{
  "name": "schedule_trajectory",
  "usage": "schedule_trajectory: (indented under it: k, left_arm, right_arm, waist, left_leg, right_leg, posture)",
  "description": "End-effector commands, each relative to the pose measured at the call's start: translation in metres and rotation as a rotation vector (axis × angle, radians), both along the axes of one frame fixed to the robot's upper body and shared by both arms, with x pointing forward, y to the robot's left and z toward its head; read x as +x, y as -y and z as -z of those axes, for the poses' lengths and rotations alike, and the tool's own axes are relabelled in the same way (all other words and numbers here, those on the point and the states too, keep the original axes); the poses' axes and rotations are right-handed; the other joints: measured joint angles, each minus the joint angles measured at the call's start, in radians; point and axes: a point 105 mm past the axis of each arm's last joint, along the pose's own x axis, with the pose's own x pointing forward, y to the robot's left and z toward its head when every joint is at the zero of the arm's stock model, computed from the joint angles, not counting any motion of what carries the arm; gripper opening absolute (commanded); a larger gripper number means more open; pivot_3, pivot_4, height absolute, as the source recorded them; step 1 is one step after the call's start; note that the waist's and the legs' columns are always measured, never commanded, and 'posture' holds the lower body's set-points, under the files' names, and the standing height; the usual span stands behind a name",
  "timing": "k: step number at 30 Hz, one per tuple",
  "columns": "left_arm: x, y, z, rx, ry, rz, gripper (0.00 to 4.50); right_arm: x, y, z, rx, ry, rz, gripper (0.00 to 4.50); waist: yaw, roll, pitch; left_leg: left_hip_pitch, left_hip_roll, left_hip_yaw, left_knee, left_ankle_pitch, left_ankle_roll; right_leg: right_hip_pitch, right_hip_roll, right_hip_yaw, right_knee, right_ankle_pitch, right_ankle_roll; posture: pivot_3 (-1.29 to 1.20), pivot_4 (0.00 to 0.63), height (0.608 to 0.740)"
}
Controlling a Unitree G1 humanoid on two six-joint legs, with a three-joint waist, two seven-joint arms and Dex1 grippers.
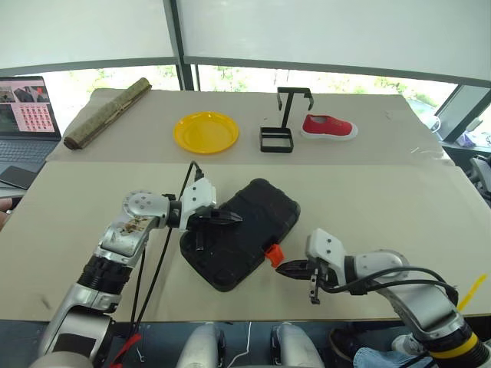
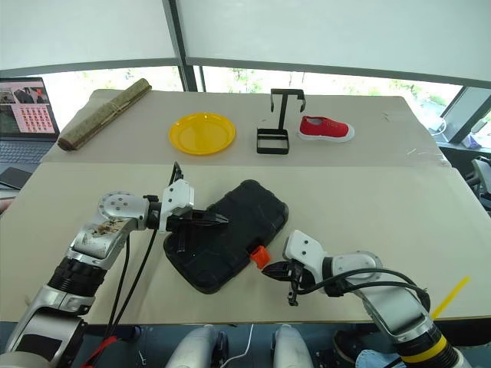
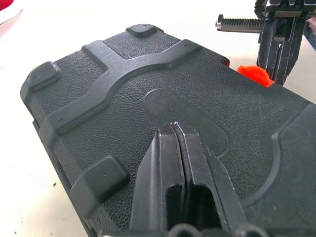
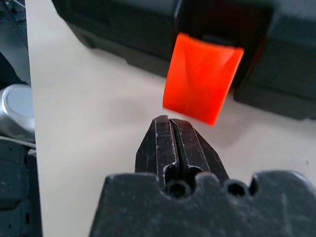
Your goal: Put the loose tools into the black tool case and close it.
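1. The left gripper (image 1: 234,218) has its fingers pressed together, holding nothing, tips resting on the lid of the black tool case (image 1: 253,222).
2. The right gripper (image 1: 282,269) is likewise fully closed and empty, just short of the orange latch (image 1: 273,254).
3. The case lies closed on the near table, lid up.
4. Farther back stand a yellow plate (image 1: 205,132), a black wire stand (image 1: 282,123) and a red shoe (image 1: 328,126).

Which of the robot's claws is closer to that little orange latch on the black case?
The right gripper, shut, sits just short of the orange latch. The left gripper, also shut, rests over the black tool case lid, farther away.
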Motion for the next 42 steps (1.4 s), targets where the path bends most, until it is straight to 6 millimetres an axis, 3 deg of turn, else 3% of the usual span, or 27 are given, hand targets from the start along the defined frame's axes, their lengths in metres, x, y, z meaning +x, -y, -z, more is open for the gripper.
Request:
schedule_trajectory:
  k: [1, 23, 29, 42]
  left_arm:
    - [-0.001, -0.005, 0.022, 0.061, -0.07, -0.027, 0.08]
    - [-0.005, -0.006, 0.031, 0.081, -0.09, -0.027, 0.08]
    - [-0.007, -0.006, 0.037, 0.105, -0.111, -0.03, 0.08]
    - [-0.011, -0.003, 0.042, 0.119, -0.126, -0.017, 0.08]
  right_arm:
    - [0.003, -0.007, -0.013, 0.015, 0.059, -0.034, 0.0]
    - [0.018, -0.023, -0.033, 0.078, 0.153, -0.045, 0.0]
    - [0.019, -0.022, -0.052, 0.099, 0.179, -0.053, 0.0]
    - [0.016, -0.02, -0.056, 0.112, 0.148, -0.066, 0.0]
  waist:
    - [0.0, 0.0, 0.0]
    - [-0.007, 0.0, 0.0]
    - [-0.009, 0.0, 0.0]
    - [-0.009, 0.001, -0.001]
  left_leg:
    - [0.0, 0.0, 0.0, 0.0, 0.0, 0.0]
    - [0.001, 0.001, 0.0, 0.0, 0.0, 0.0]
    - [0.001, 0.001, 0.0, 0.0, 0.0, 0.0]
    - [0.008, 0.001, 0.0, -0.003, 0.0, 0.0]
  right_leg:
    - [0.0, 0.0, 0.0, 0.0, 0.0, 0.0]
    - [0.0, 0.001, 0.0, 0.001, 0.0, 0.0]
    - [0.0, 0.001, 0.0, 0.001, 0.0, -0.001]
    - [0.009, 0.0, -0.001, -0.003, 0.0, 0.0]
  posture:
    - [0.0, 0.15, 0.74]
    - [0.0, 0.15, 0.74]
    - [0.0, 0.15, 0.74]
    - [0.0, 0.15, 0.74]
